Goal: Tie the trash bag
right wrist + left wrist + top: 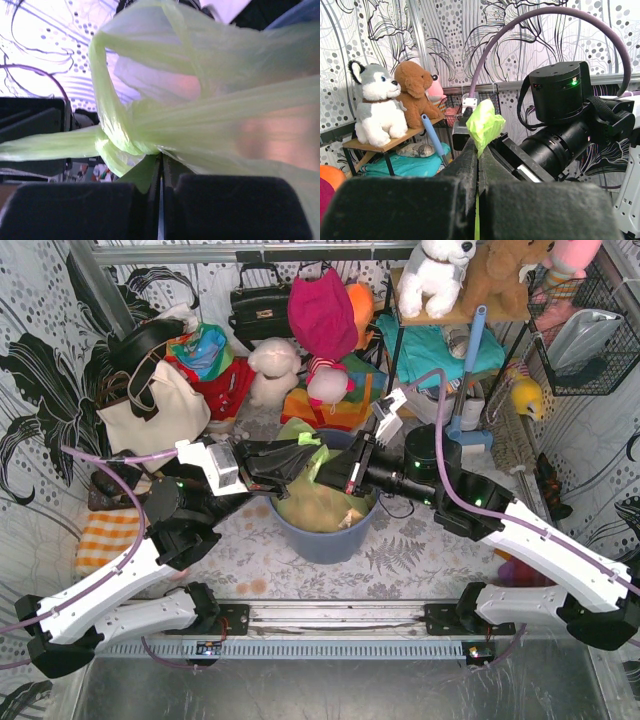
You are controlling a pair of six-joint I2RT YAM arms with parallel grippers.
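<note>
Now: thin lime-green plastic trash bag [318, 502] is seated in blue-grey round bin [330, 540]; L claw [478, 150] & R claw [161, 167] are clamped on its twisted ends. Film may be torn if over-pulled.

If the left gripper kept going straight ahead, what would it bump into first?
Most likely the right gripper, right in front of it, just past the tuft of trash bag the left gripper pinches. Depth is unclear.

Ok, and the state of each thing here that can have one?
trash bag: in the bin, top gathered into a loose knot, held from both sides.
bin: upright, bag inside.
left fingers: shut on a strip of the bag.
right fingers: shut on bag plastic at the knot.
</note>
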